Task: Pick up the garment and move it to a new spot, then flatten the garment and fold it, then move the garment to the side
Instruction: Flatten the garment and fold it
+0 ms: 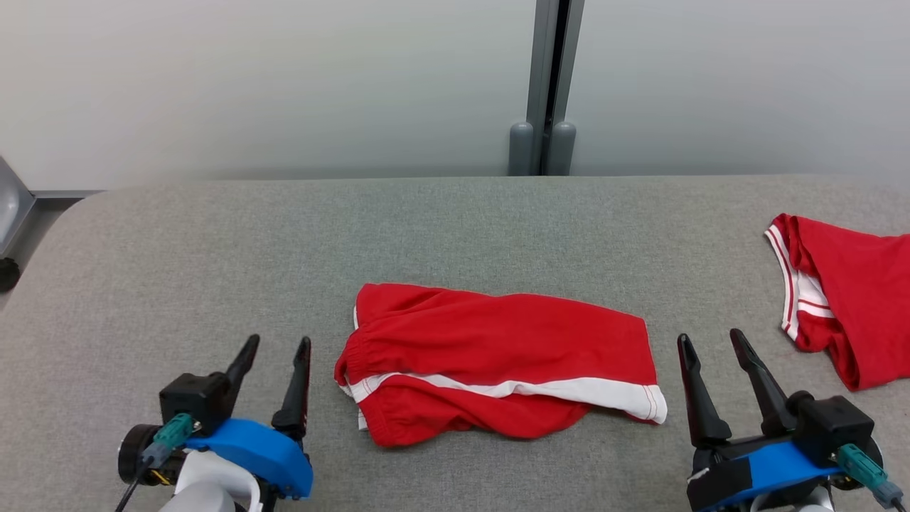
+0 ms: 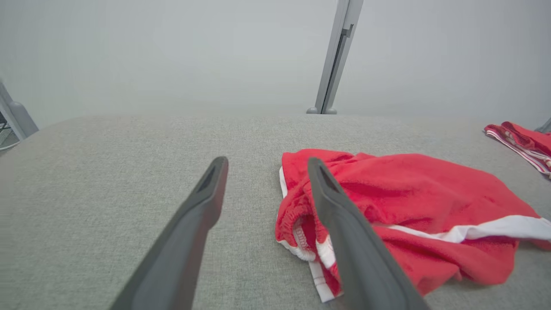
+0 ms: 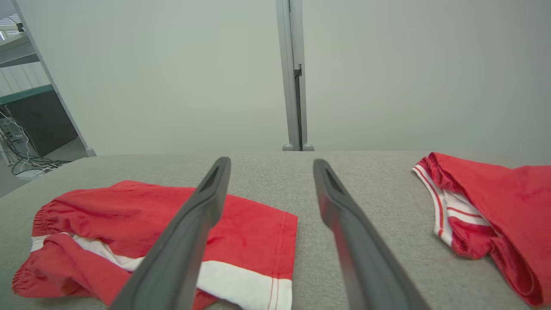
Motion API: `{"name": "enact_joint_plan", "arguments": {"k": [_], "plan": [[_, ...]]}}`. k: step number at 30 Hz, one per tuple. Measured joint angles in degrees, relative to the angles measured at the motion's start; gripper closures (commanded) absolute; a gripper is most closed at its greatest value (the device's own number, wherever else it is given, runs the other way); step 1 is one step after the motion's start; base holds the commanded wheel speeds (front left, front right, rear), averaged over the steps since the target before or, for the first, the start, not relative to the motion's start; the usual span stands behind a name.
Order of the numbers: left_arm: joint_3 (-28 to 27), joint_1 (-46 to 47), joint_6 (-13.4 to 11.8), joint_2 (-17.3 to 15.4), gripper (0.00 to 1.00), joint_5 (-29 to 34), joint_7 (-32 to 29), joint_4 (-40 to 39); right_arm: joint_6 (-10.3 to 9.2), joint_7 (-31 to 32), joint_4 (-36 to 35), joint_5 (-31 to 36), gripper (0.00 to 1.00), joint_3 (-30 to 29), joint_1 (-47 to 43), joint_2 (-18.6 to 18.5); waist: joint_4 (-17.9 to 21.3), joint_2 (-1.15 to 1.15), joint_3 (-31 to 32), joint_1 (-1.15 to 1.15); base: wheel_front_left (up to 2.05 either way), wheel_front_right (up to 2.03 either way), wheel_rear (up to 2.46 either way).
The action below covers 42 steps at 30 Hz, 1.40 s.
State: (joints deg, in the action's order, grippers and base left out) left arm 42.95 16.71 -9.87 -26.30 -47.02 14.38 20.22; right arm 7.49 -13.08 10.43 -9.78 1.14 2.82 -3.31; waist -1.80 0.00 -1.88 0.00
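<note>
A wide bench [image 1: 455, 220] covered with grey woven cloth takes the whole foreground, and its far left corner is rounded. Behind it stands a pale, matt wall [image 1: 249, 85] of two smooth panels. Between the panels a grey vertical post [image 1: 546, 71] goes up, with two small rounded feet [image 1: 521, 149] at its base, just at the far edge of the bench. The light is soft and even, with weak shadows. In the right wrist view, at the far left, a dark cabinet [image 3: 41, 125] stands with loose cables [image 3: 26, 161] beside it.
</note>
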Motion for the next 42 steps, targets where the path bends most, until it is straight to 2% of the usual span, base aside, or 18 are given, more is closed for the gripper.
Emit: {"name": "enact_joint_plan", "arguments": {"k": [4, 7, 17, 29, 42], "plan": [[-6.57, -2.29, -1.21, 0.60, 0.00, 4.30, 0.56, -4.99, 0.00, 0.40, -0.41, -0.16, 0.00, -1.07, -1.14, 0.01, -0.38, 0.00, 0.83, 0.00, 0.00, 0.00, 0.00], [-12.45, -5.15, -0.82, 2.18, 0.00, 9.55, 0.62, -8.77, 0.00, 0.49, -0.80, -0.15, 0.00, -1.79, -1.36, 0.03, -0.54, 0.00, 1.21, 0.00, 0.00, 0.00, 0.00], [-26.60, -12.87, 6.01, 8.62, 0.00, 19.84, 0.62, -7.82, 0.00, 2.41, -1.51, -0.14, 0.00, -3.60, -2.37, 0.10, -0.17, 0.00, 2.16, 0.00, 0.00, 0.00, 0.00], [-31.71, -14.04, 10.89, 12.26, 0.00, 25.05, 0.62, -3.24, 0.00, 3.79, -1.27, -0.40, 0.00, -5.00, -3.84, 0.18, 0.55, 0.00, 2.67, 0.00, 0.00, 0.00, 0.00], [-34.89, -13.98, 13.69, 14.81, 0.00, 28.87, 0.62, -1.72, 0.00, 4.30, -2.16, -0.62, 0.00, -4.37, -4.22, 0.34, 0.82, 0.00, 2.15, 0.00, 0.00, 0.00, 0.00]]}}
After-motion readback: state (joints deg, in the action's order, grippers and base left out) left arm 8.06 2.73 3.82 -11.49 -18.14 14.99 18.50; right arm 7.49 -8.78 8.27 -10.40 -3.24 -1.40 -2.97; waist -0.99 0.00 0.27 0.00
